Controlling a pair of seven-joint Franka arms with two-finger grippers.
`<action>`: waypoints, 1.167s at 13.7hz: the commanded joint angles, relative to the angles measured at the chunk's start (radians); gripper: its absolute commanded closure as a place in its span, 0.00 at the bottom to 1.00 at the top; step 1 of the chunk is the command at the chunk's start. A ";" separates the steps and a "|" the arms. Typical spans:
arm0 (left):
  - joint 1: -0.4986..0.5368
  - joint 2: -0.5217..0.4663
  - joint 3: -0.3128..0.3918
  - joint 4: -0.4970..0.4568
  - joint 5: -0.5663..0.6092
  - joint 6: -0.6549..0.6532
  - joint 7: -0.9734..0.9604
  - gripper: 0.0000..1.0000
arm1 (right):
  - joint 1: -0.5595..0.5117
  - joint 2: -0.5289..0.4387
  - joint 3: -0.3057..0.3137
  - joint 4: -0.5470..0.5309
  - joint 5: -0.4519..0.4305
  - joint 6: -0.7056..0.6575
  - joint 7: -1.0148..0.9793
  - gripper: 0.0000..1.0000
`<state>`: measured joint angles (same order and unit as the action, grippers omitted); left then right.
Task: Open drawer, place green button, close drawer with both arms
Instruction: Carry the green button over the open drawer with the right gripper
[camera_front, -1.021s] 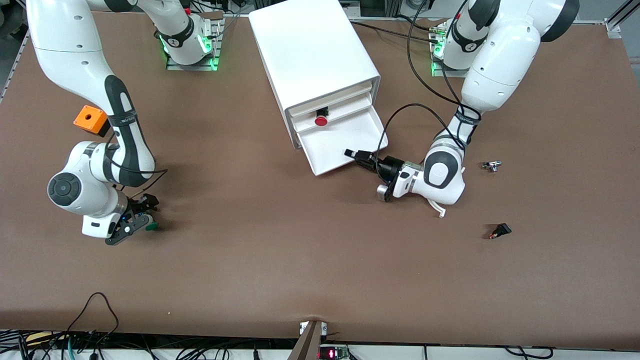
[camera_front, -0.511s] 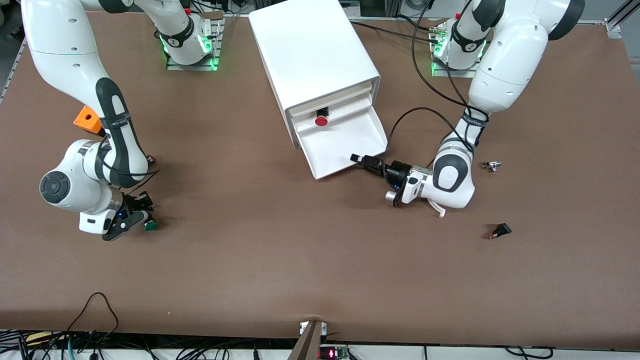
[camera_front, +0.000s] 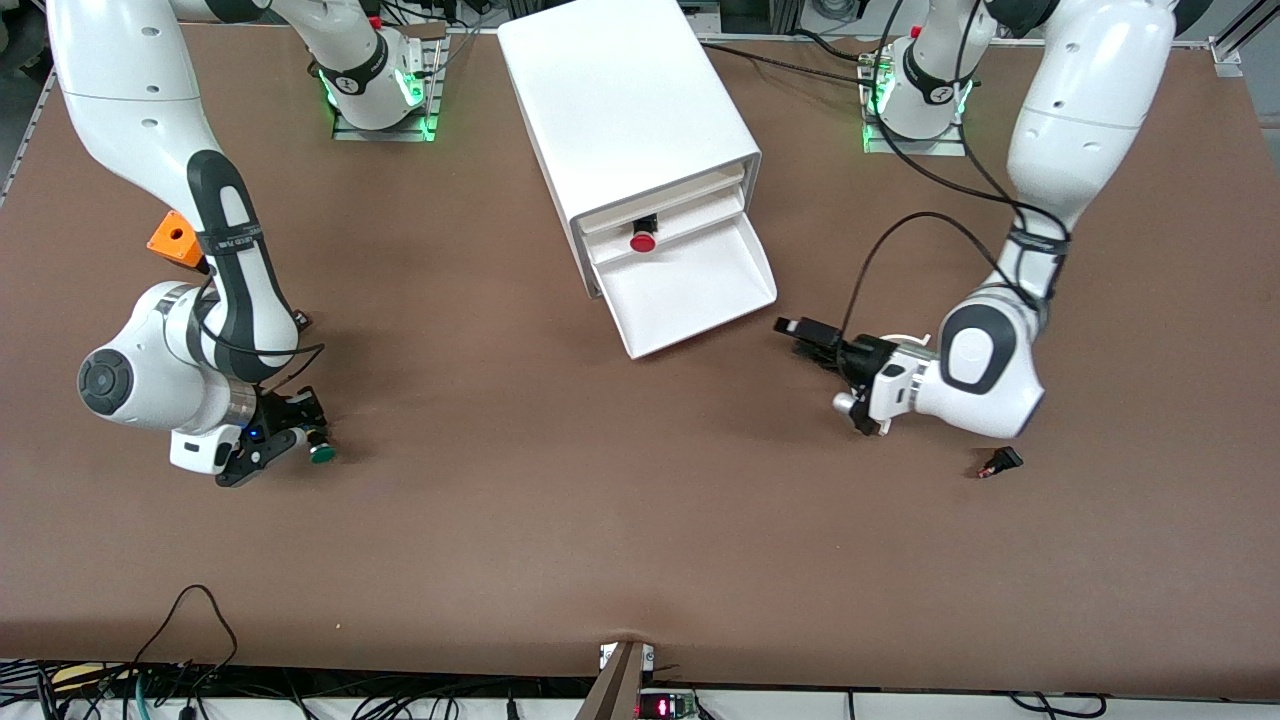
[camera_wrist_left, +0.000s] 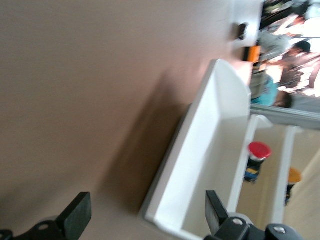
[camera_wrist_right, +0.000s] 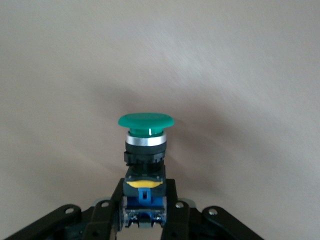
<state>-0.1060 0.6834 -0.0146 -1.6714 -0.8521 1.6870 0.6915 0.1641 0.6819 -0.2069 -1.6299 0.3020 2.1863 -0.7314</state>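
Observation:
The cabinet (camera_front: 630, 110) stands mid-table with its lowest drawer (camera_front: 690, 285) pulled out, tray bare. My left gripper (camera_front: 800, 338) hangs open just off the drawer's front corner, toward the left arm's end, with nothing in it. In the left wrist view its gripper (camera_wrist_left: 146, 210) is spread wide before the drawer (camera_wrist_left: 210, 165). My right gripper (camera_front: 305, 430) is low over the table at the right arm's end, shut on the green-capped button (camera_front: 322, 453). In the right wrist view that gripper (camera_wrist_right: 145, 205) clamps the button's blue base, with the green cap (camera_wrist_right: 145, 120) pointing away.
A red-capped button (camera_front: 642, 241) sits in the part-open middle drawer. An orange block (camera_front: 175, 237) lies beside the right arm's forearm. A tiny black switch with a red tip (camera_front: 1000, 462) lies near the left arm's wrist. Cables hang along the table's near edge.
The left gripper let go of the drawer's front, opened and drew back toward the left arm's end. The right gripper shut on the green button and shifted slightly with it.

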 joint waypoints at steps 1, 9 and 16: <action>0.000 -0.099 0.025 0.013 0.189 -0.007 -0.090 0.00 | 0.066 -0.042 0.001 0.053 0.017 -0.114 0.157 1.00; -0.070 -0.206 0.004 0.067 0.583 0.036 -0.577 0.00 | 0.513 -0.130 0.001 0.148 0.019 -0.280 1.075 1.00; -0.155 -0.200 0.002 0.111 0.694 0.051 -1.254 0.00 | 0.773 -0.119 0.001 0.174 0.016 -0.244 1.474 1.00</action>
<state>-0.2473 0.4856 -0.0133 -1.5694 -0.1845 1.7418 -0.4072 0.9264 0.5577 -0.1887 -1.4689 0.3105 1.9397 0.7082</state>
